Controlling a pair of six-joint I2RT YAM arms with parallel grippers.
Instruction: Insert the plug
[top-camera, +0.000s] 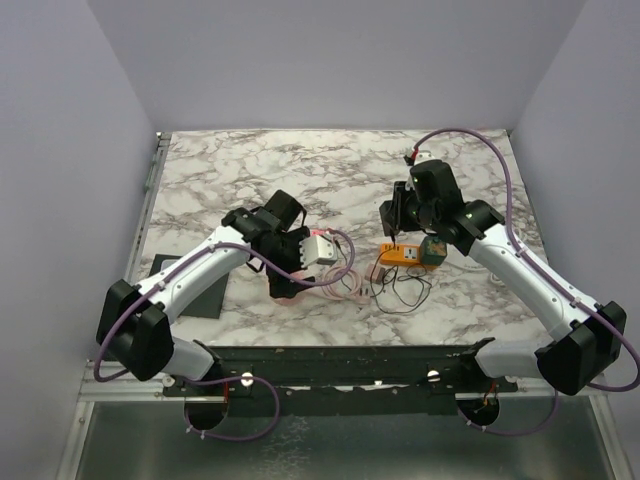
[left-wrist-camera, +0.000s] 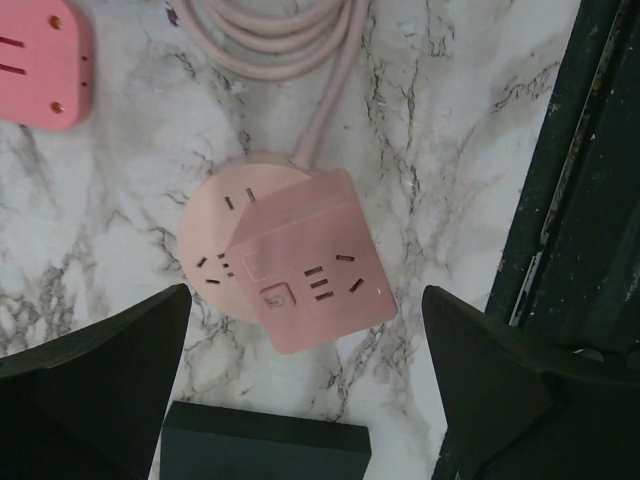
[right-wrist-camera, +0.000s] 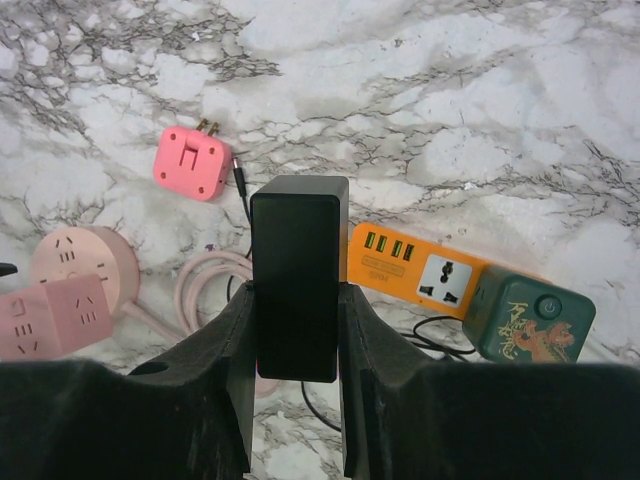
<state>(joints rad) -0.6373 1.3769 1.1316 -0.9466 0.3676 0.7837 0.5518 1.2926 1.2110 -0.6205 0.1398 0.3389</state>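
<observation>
My right gripper (right-wrist-camera: 297, 310) is shut on a black rectangular plug block (right-wrist-camera: 298, 270) and holds it above the marble, just left of the orange power strip (right-wrist-camera: 420, 268). The strip has a free universal socket (right-wrist-camera: 441, 279) and a green cube (right-wrist-camera: 530, 320) at its right end. In the top view the right gripper (top-camera: 398, 218) hangs just behind the strip (top-camera: 402, 256). My left gripper (left-wrist-camera: 300, 400) is open and empty, its fingers (left-wrist-camera: 95, 385) spread on either side of a pink socket hub (left-wrist-camera: 300, 265) that lies on the marble.
A pink plug adapter (right-wrist-camera: 192, 162) lies behind the coiled pink cable (right-wrist-camera: 205, 290). Thin black wires (top-camera: 405, 290) trail in front of the strip. A black mat (top-camera: 195, 290) lies by the left arm. A dark rail (left-wrist-camera: 580, 200) runs along the table's near edge.
</observation>
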